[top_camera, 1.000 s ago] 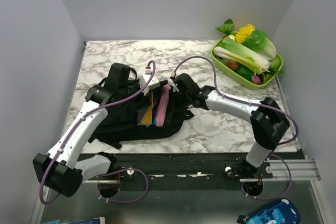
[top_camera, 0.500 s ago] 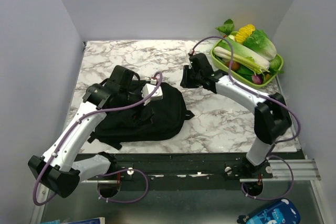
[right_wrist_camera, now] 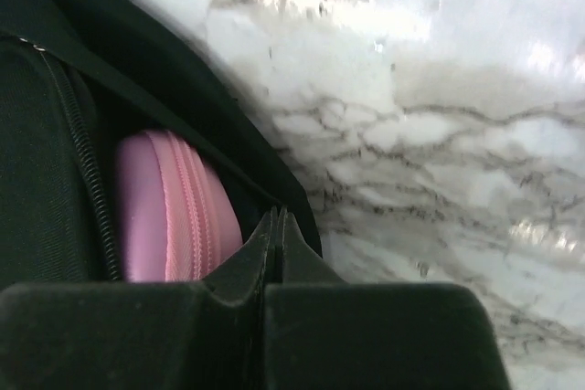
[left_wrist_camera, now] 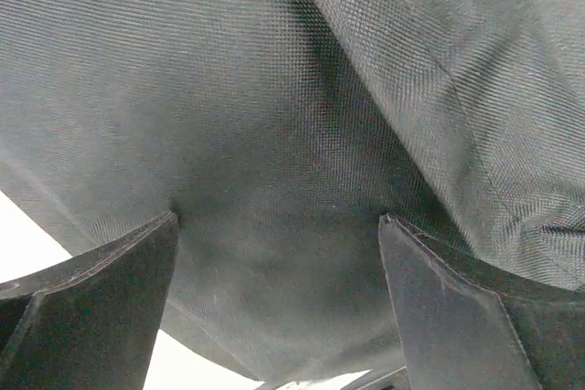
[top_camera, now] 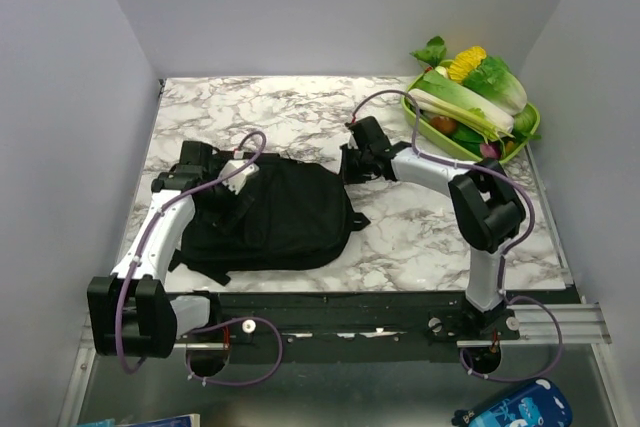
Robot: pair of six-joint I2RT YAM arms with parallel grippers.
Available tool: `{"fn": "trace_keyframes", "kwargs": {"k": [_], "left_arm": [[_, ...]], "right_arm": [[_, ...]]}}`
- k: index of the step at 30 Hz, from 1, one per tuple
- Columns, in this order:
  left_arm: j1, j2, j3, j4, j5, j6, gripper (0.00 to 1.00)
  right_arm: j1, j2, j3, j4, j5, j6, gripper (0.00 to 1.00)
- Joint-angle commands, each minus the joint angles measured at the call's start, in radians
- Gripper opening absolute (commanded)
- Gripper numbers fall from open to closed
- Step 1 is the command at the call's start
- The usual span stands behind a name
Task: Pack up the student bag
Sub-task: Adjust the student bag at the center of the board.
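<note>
The student bag (top_camera: 285, 217), a black fabric backpack, lies flat on the marble table (top_camera: 300, 107). My left gripper (top_camera: 240, 199) sits over its left part. In the left wrist view the left gripper (left_wrist_camera: 279, 218) is open wide, both fingertips (left_wrist_camera: 110, 271) against the bag's weave (left_wrist_camera: 292, 89), holding nothing. My right gripper (top_camera: 348, 165) is at the bag's upper right edge. In the right wrist view the right gripper (right_wrist_camera: 279, 216) is shut, tips touching the bag's black opening rim (right_wrist_camera: 228, 143). A pink zippered pouch (right_wrist_camera: 174, 212) shows inside the opening.
A green tray (top_camera: 533, 125) heaped with vegetables stands at the back right corner. Grey walls close in the table on three sides. Bare marble (right_wrist_camera: 439, 134) lies to the right of the bag. A blue package (top_camera: 510, 407) lies below the table's front edge.
Both grippers held the bag's mouth apart with coloured contents showing. The left one let go, opened and drew back left. The right one swung off, returned shut; the bag lies flat.
</note>
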Motion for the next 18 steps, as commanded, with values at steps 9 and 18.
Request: {"fn": "trace_keyframes", "kwargs": {"k": [9, 18], "left_arm": [[-0.055, 0.194, 0.026, 0.096, 0.052, 0.055, 0.81], [-0.069, 0.075, 0.228, -0.174, 0.161, 0.168, 0.77]], "right_arm": [[0.028, -0.407, -0.532, 0.220, -0.094, 0.128, 0.01], [0.013, -0.476, -0.307, 0.123, 0.116, -0.088, 0.38]]}}
